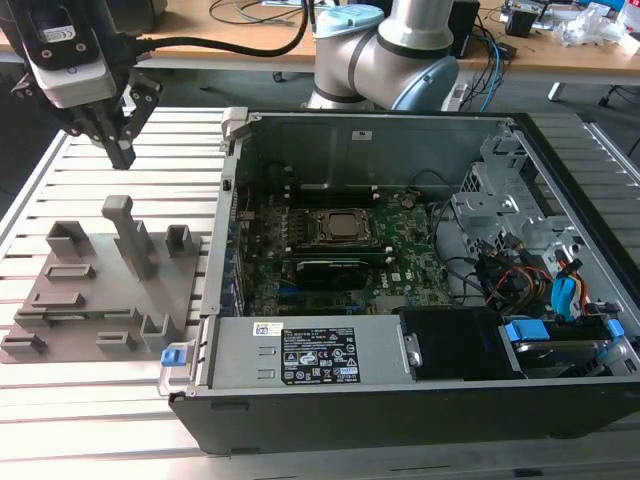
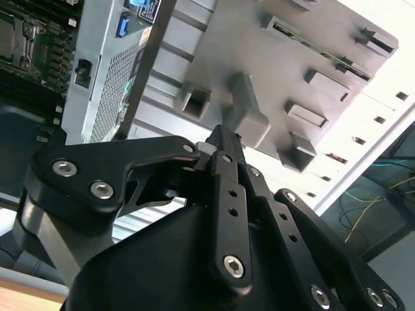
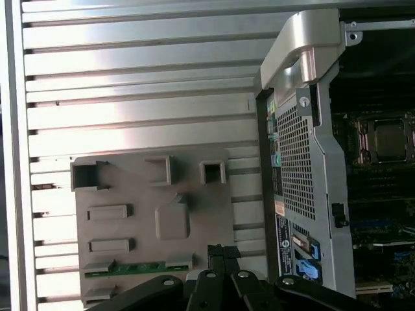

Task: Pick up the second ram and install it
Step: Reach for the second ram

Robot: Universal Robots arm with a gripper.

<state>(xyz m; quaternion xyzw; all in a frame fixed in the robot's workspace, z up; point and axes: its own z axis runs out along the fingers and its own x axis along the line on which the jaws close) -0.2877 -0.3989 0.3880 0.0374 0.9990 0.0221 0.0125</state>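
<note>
The gripper [image 1: 122, 152] hangs in the upper left of the exterior view, its black fingers [image 3: 214, 251] drawn together at the tips with nothing between them; both wrist views show the same closed, empty pinch. It sits in the air above the grey fixture plate [image 1: 100, 295], not touching it.

The tall grey post [image 1: 130, 235] stands on that plate below the gripper, among several low grey blocks. In the first wrist view the second ram [image 3: 133, 267] shows as a thin green stick lying flat in a slot of the plate, held between two small grey blocks near one edge. It is down on the plate and clear of the fingertips (which are above it, not around it).

The plate rests on the slatted metal bench [image 1: 150, 120]. Just beside it, to the exterior view's right, lies the open computer case [image 1: 350, 365], taking up the middle and right of the frame. Its motherboard [image 1: 400, 265] faces up, with the CPU socket [image 1: 335, 228] near the middle. The arm's silver and blue joint [image 1: 400, 50] rises behind the case at the top centre.
</note>
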